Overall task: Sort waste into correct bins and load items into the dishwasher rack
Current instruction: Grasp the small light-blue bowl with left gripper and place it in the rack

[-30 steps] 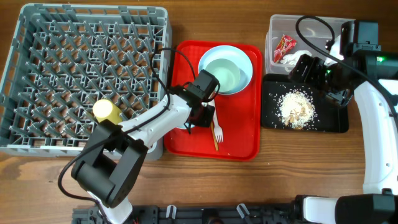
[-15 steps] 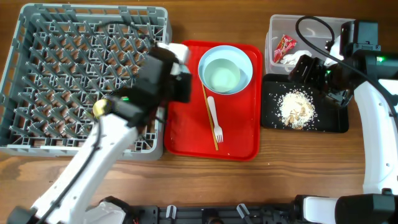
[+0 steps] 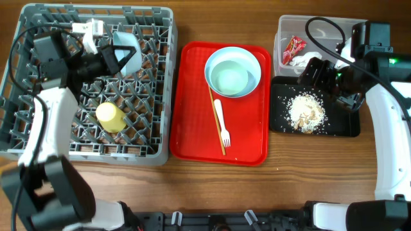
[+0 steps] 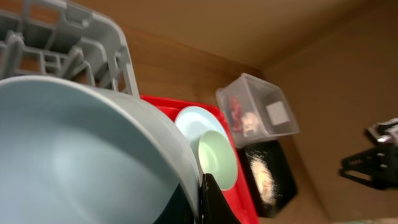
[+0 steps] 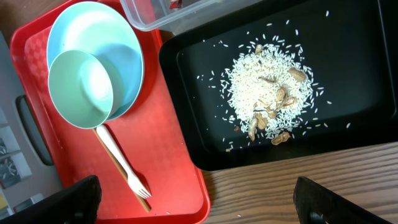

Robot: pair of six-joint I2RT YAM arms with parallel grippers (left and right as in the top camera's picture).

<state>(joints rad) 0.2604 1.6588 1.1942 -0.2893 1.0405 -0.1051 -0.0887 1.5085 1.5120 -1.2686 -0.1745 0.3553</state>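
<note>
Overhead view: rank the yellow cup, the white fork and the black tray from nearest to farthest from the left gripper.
Measured from the left gripper, which holds a bowl over the dishwasher rack:
1. yellow cup, in the rack, just toward the near edge.
2. white fork, on the red tray in the middle.
3. black tray, on the table's right side.

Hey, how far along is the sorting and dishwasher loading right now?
About half done. The red sachet and tissue lie in the clear tub, the food scraps in the black tray, and the yellow cup sits in the rack. The left claw holds one bowl over the rack. Left: the second bowl, the plate, the white fork and the chopstick on the red tray.
</note>
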